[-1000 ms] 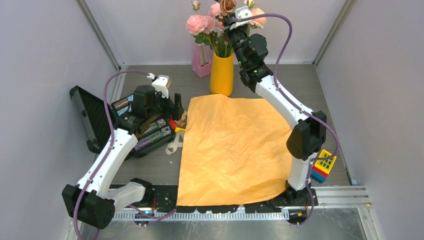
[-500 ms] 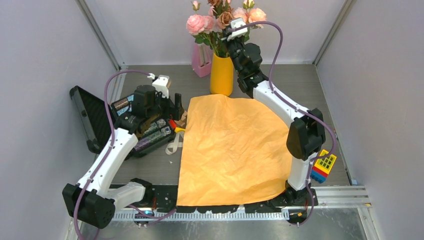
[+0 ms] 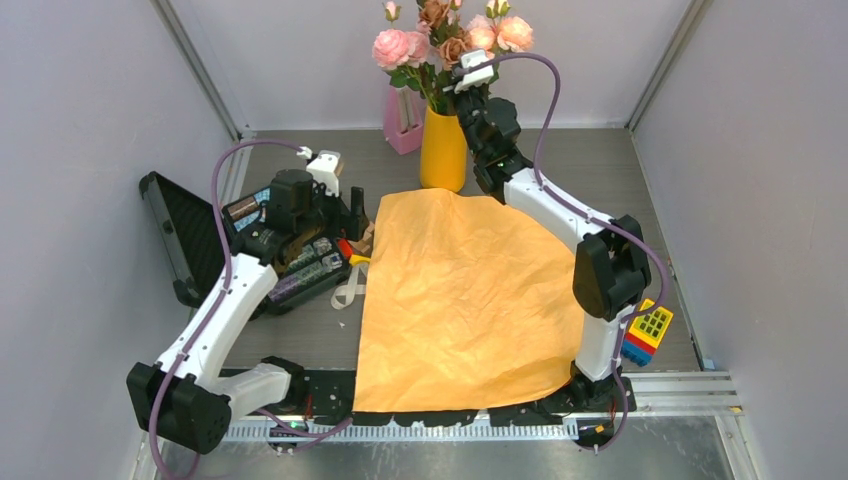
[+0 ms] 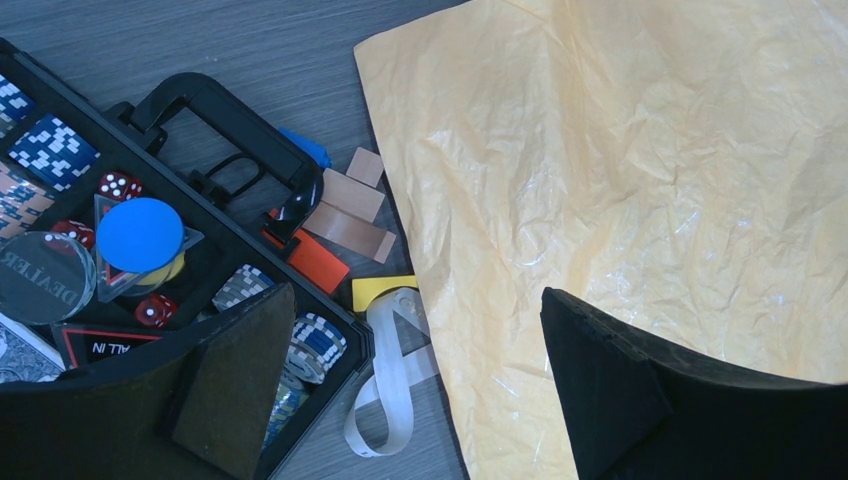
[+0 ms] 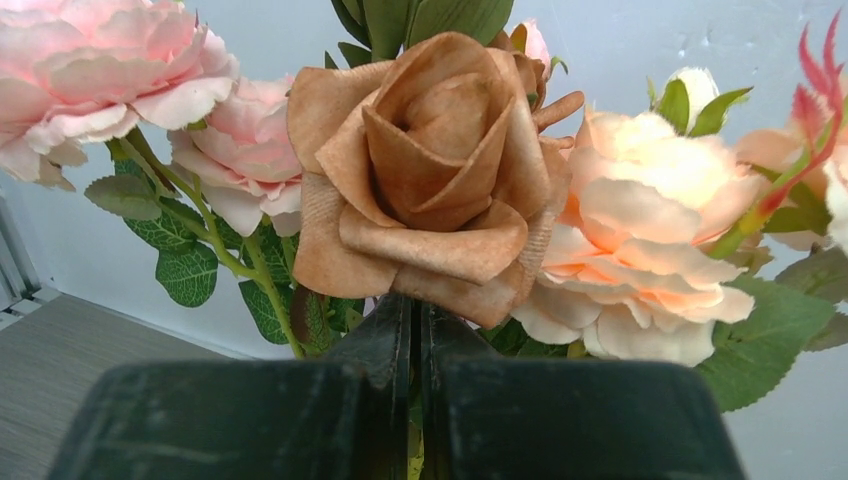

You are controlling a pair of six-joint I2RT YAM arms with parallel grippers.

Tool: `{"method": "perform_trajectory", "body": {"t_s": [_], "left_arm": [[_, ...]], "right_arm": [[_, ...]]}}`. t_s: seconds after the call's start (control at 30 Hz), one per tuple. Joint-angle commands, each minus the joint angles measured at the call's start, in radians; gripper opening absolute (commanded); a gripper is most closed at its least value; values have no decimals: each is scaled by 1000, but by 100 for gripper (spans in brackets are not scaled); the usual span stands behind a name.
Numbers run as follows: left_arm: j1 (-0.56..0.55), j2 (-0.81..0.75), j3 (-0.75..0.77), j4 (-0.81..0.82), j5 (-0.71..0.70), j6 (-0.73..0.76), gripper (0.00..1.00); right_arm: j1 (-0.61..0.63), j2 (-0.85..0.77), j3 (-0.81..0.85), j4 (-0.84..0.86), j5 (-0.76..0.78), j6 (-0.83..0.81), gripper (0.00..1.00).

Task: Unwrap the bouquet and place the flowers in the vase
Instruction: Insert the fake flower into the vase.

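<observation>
**Two containers in view: vase filled, case open**

- The yellow-orange vase [image 3: 443,150] is seen upright at upper centre of the top view, just beyond the far edge of the orange paper [image 3: 470,290]. The flowers [image 3: 405,45] are stood in it: pink roses, green leaves, and stems running down into the mouth.
- The right gripper [image 5: 415,325] is held among the blooms above the vase. Its jaws are pressed together on a thin green stem directly under a brownish rose [image 5: 430,170], and a sliver of green is seen between the fingers.
- The paper is spread flat and crinkled at mid-frame, with nothing lying on it.
- The black case [image 3: 190,240] lies open at left of the top view. In the wrist view it is seen to hold blue-and-white chips [image 4: 52,150], red dice [image 4: 118,186], a blue disc [image 4: 140,234] and a clear "DEALER" button [image 4: 42,278].
- The left gripper [image 4: 410,400] is held over the case's right edge with its jaws spread wide and nothing between them.
- A beige ribbon [image 4: 390,375] lies looped on the table between case and paper, beside small brown, orange and yellow blocks [image 4: 345,225].
- A pink metronome [image 3: 403,120] stands just left of the vase.
</observation>
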Motion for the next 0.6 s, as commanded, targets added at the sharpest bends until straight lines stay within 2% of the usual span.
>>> {"method": "perform_trajectory", "body": {"t_s": [0.0,0.57], "left_arm": [[-4,0,2,42,9,2,96],[-4,2,3,39,2,5,96]], "right_arm": [[-5,-1,-15,74,27,23,0],[-10,22,-91,79,53,59,0]]}}
